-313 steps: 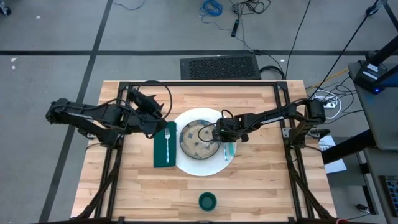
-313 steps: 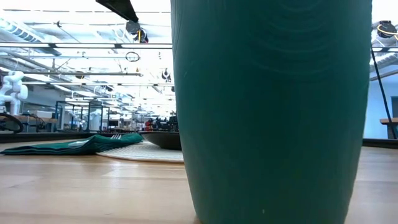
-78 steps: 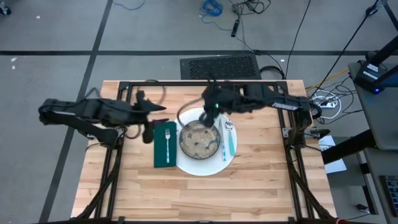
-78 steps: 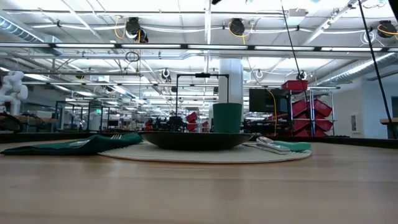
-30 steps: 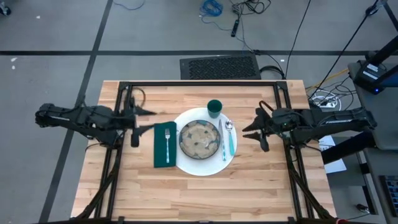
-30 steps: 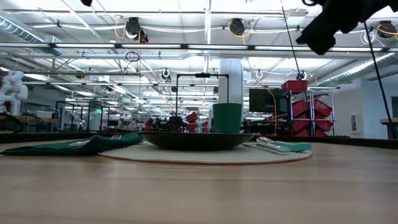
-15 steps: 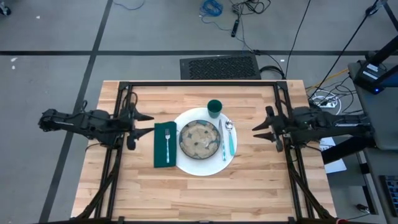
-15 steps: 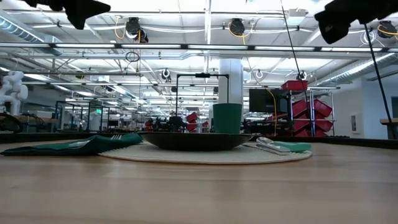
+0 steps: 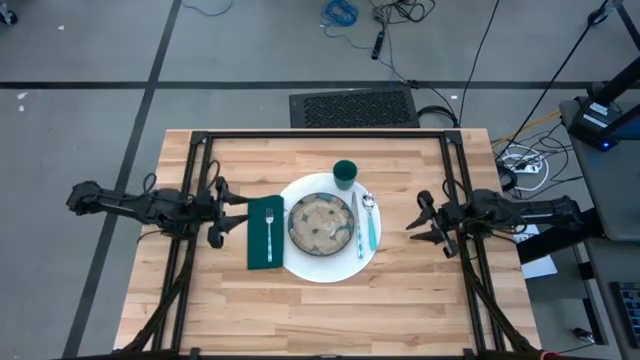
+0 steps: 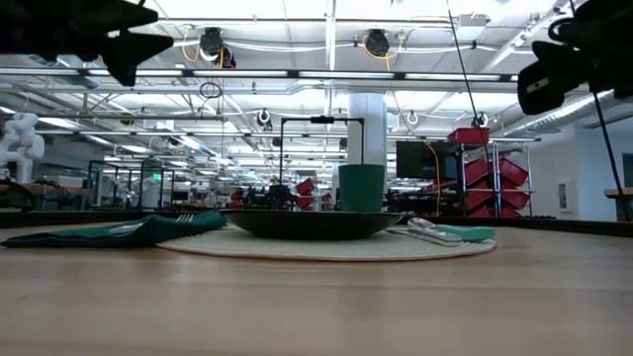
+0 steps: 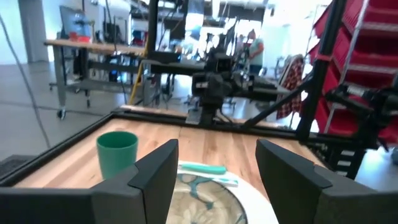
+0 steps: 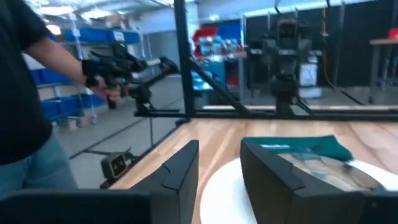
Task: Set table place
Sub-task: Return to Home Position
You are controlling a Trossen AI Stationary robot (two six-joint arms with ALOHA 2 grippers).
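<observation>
The white plate [image 9: 330, 262] lies mid-table with the speckled bowl [image 9: 320, 222] on it. On the plate's right part lie the knife [image 9: 354, 225] and the teal-handled spoon [image 9: 372, 228]. The dark green napkin [image 9: 258, 240] lies flat left of the plate, with the fork [image 9: 269, 226] on top. The green cup [image 9: 345, 175] stands upright on the plate's far edge. My left gripper [image 9: 240, 210] hovers open left of the napkin, pointing level at the setting. My right gripper [image 9: 413, 218] hovers open right of the plate. Neither holds anything.
A black metal frame [image 9: 320, 134] runs along the table's far edge and down both sides, where the arms stand. Bare wood [image 9: 320, 310] spreads in front of the plate. A person [image 12: 25, 93] stands in front of the table in the right wrist view.
My left arm has sunk, my right arm has risen, and both have tipped their grippers to level. My right gripper has drawn back toward the table's right edge, away from the plate. My left gripper has come down beside the napkin. The green cup has moved from near the table's front edge to the plate's far edge.
</observation>
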